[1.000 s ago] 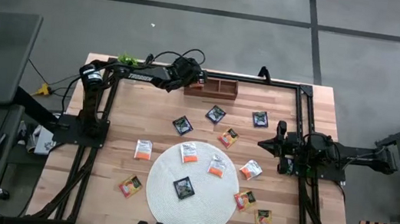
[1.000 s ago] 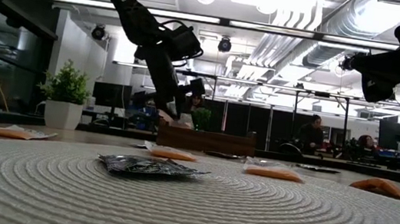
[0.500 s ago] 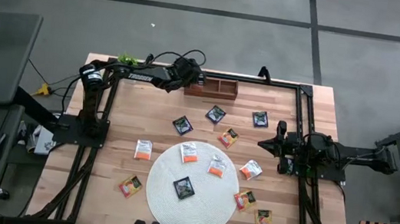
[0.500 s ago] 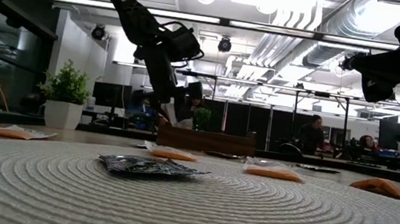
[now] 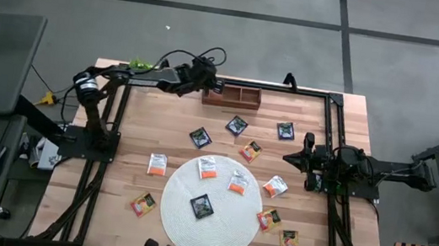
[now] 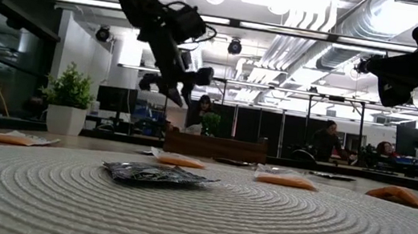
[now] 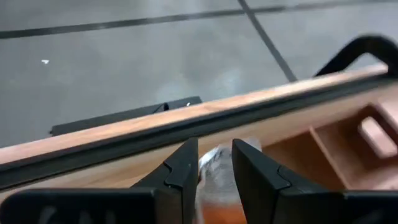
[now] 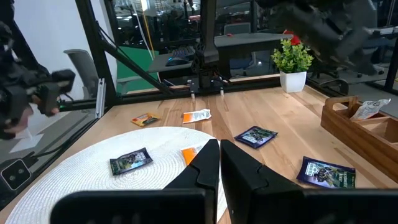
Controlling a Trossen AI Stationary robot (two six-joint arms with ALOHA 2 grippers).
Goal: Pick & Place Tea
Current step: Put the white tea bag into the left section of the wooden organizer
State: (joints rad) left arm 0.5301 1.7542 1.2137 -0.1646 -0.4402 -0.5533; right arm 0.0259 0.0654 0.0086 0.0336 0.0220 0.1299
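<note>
— How many tea sachets do you count?

— Thirteen. Four black sachets (image 5: 201, 137), four white-and-orange sachets (image 5: 157, 164) and four red-orange sachets (image 5: 143, 204) lie loose on the surface (image 5: 153, 114). One more, a pale sachet (image 8: 371, 109), is inside the end compartment of the single wooden tray (image 5: 243, 106). There is also one round mat (image 5: 214, 228), which carries three of the loose ones, with a fourth at its rim.

— And the arms?

— Two. The left pincer (image 5: 211, 80) hangs above the tray's end compartment, raised clear of it. Its fingers stand a little apart and grip nothing.

— Where is the tea from there?

— The pale sachet sits right below that pincer and shows through the gap between its fingers in the wrist view. The loose twelve lie well away from it, out across the surface toward the mat.

— The other arm?

— The right pincer (image 5: 289, 159) waits over the opposite side of the surface, with its fingers pressed together and empty. One white-and-orange sachet lies near its tip, and one red-orange sachet lies just ahead of it.
</note>
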